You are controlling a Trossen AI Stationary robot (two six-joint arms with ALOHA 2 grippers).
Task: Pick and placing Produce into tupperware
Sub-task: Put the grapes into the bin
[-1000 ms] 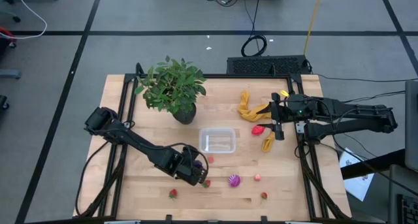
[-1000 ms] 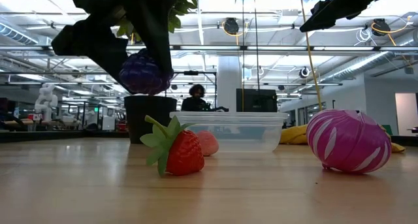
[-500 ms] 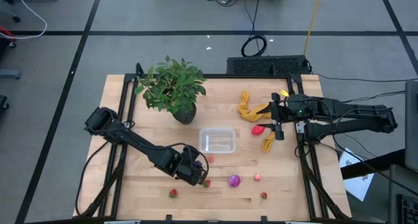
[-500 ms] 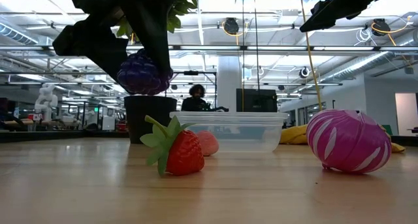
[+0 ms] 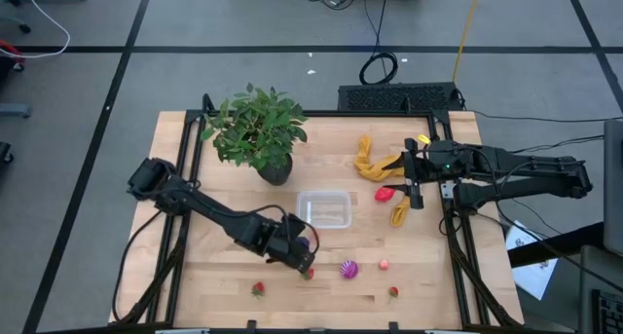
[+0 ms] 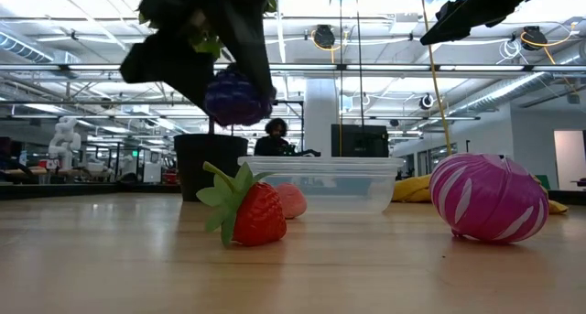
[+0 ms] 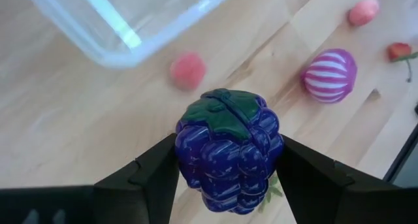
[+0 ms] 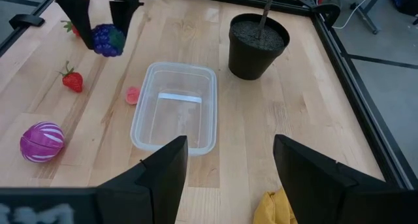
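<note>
My left gripper (image 5: 298,248) is shut on a purple grape-like toy fruit (image 7: 228,149), held above the table just near and left of the clear tupperware (image 5: 324,209). A pink piece (image 7: 187,70) lies by the tupperware's near wall. A strawberry (image 5: 310,273), a second strawberry (image 5: 258,289), a magenta striped fruit (image 5: 348,269), a small pink piece (image 5: 384,264) and a third strawberry (image 5: 393,292) lie near the front edge. My right gripper (image 5: 414,184) is open and empty, hovering right of the tupperware beside a red piece (image 5: 385,192). My left gripper pinches the purple fruit by its two opposite sides (image 7: 186,152) between its two fingers. The fingers (image 6: 174,62) come from above, pointing down. The fruit hangs at the fingers' ends, lifted clear of the table, its green cap (image 7: 225,110) turned toward the wrist.
A potted plant (image 5: 258,129) stands at the far left of the tupperware. A mustard-yellow cloth (image 5: 372,159) lies at the far right, with a yellow piece (image 5: 399,213) under my right gripper. Bare wood shows at the near left.
My left gripper has carried the purple fruit toward the table's right and far side, closer to the tupperware, and a little higher. The fruit stays pinched and clear of the table.
</note>
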